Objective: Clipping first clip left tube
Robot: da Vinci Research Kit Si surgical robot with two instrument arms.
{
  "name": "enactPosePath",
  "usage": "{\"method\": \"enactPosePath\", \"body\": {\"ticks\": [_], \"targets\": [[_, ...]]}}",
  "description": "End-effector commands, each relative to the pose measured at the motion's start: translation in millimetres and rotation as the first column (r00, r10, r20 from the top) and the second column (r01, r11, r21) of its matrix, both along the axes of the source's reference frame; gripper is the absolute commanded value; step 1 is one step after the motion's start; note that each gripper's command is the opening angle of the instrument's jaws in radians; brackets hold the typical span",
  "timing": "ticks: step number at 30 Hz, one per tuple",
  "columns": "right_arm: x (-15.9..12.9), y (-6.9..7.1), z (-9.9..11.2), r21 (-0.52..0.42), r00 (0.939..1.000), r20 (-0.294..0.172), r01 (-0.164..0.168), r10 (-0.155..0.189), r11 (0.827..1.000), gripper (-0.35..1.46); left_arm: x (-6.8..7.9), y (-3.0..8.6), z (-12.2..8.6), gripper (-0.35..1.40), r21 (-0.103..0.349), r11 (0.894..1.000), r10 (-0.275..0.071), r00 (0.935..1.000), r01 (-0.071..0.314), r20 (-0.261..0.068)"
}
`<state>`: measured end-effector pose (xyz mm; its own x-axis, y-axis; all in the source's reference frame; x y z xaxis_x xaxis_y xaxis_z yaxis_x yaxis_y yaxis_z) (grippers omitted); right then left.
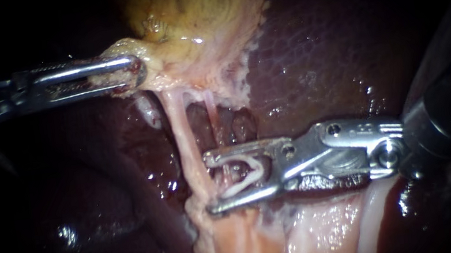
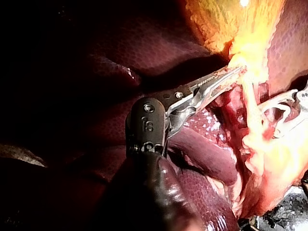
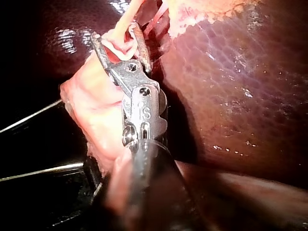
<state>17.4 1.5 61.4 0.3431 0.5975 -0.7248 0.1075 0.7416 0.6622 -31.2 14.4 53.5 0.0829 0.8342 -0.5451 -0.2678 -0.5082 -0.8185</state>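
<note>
Starting at the right instrument [image 1: 207,184]: jaws spread wide and pointing left, holding a white clip [image 1: 244,185] seated between them, one leg against each jaw. Tips reaching just about to the right edge of the left tube [image 1: 184,143], so hard to call it fully inside the gap. Looks more like the thin right tube [image 1: 211,111] dropping in behind the far jaw. In the right wrist view, definitely a pale tube crossing the open gap, but can't say which one. Further out, far and left: left instrument [image 1: 134,71] clamped shut on the pale near end of the gallbladder [image 1: 192,3], with dark liver [image 1: 331,43] all round. Step-wise, probably the lining-up stage, no squeeze yet. Next move, best guess: slide a touch further left to get both clip legs past the left side of the left tube, check for anything extra caught in the gap (that thin right tube especially), then close. As for the left tube itself: sitting between the two instruments, hanging off the gallbladder end, long axis running far to near with a slight lean right toward the near end, looking fairly taut. Crossed nearly square by the jaws, handy for a clip.
</note>
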Motion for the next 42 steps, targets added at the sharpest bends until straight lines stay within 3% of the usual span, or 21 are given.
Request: {"method": "enactPosePath", "body": {"ticks": [1,6,13,26,33,42], "targets": [[0.0,0.1,0.3,-0.002,1.0,0.005,0.0,0.0,1.0,0.49,0.0,0.0,0.0,-0.35,0.0,1.0,0.0,1.0,0.0,0.0],[0.3,0.5,1.7,-0.006,0.9999,0.011,-0.008,0.008,1.0,0.49,0.0,0.0,0.0,-0.35,0.0,1.0,0.0,1.0,0.0,0.0],[1.7,0.4,1.6,-0.004,1.0,0.008,-0.004,0.004,1.0,0.49,0.0,0.0,0.0,-0.35,0.0,1.0,0.0,1.0,0.0,0.0],[5.5,-1.5,2.6,0.013,0.9997,-0.02,0.017,-0.016,1.0,0.49,-0.1,0.0,0.0,-0.35,0.0,1.0,-0.001,1.0,0.001,0.0],[6.0,-2.5,1.0,0.036,0.9965,-0.07,0.048,-0.046,0.998,0.49,-0.2,0.0,0.0,-0.35,0.0,1.0,-0.001,1.0,0.001,-0.001],[7.1,-4.2,-3.3,0.07,0.9879,-0.139,0.079,-0.069,0.994,0.49,-0.1,0.0,0.1,-0.35,0.0,1.0,-0.001,1.0,0.001,0.0]]}}
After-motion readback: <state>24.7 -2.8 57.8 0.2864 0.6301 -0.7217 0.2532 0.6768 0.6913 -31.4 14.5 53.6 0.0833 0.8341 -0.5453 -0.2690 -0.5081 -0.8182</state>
